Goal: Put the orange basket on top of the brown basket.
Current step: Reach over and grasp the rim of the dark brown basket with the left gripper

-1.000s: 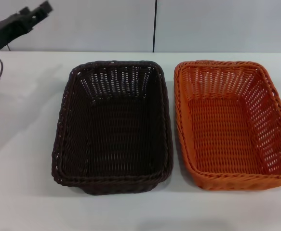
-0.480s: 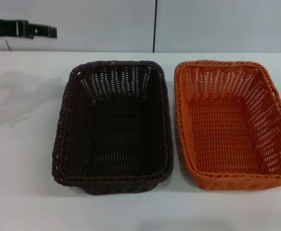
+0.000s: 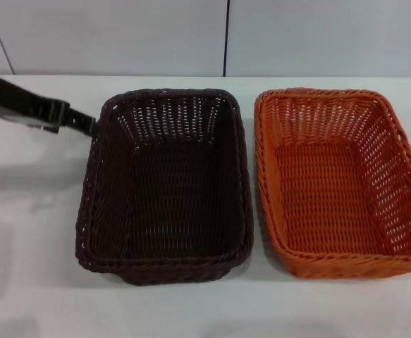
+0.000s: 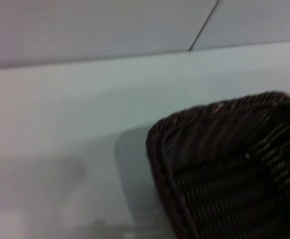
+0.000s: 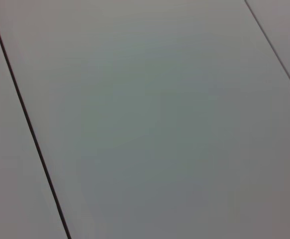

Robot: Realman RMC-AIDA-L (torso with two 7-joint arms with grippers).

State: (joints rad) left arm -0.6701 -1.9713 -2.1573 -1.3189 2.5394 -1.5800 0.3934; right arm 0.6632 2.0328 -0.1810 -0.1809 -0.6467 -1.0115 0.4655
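Observation:
The brown basket (image 3: 166, 186) stands on the white table, left of centre in the head view. The orange basket (image 3: 339, 183) stands beside it on the right, a narrow gap between them; both are upright and empty. My left gripper (image 3: 85, 124) reaches in from the left, low over the table, its tip just outside the brown basket's far left corner. The left wrist view shows that corner of the brown basket (image 4: 224, 164) close up. My right gripper is out of view; the right wrist view shows only grey wall panels.
The white table (image 3: 29, 232) extends left of and in front of the baskets. A grey panelled wall (image 3: 120, 35) with a dark seam runs behind the table. The orange basket's right side reaches the head view's right edge.
My left gripper has come down from high at the upper left and moved right, ending low beside the brown basket's far left corner. The baskets have not moved.

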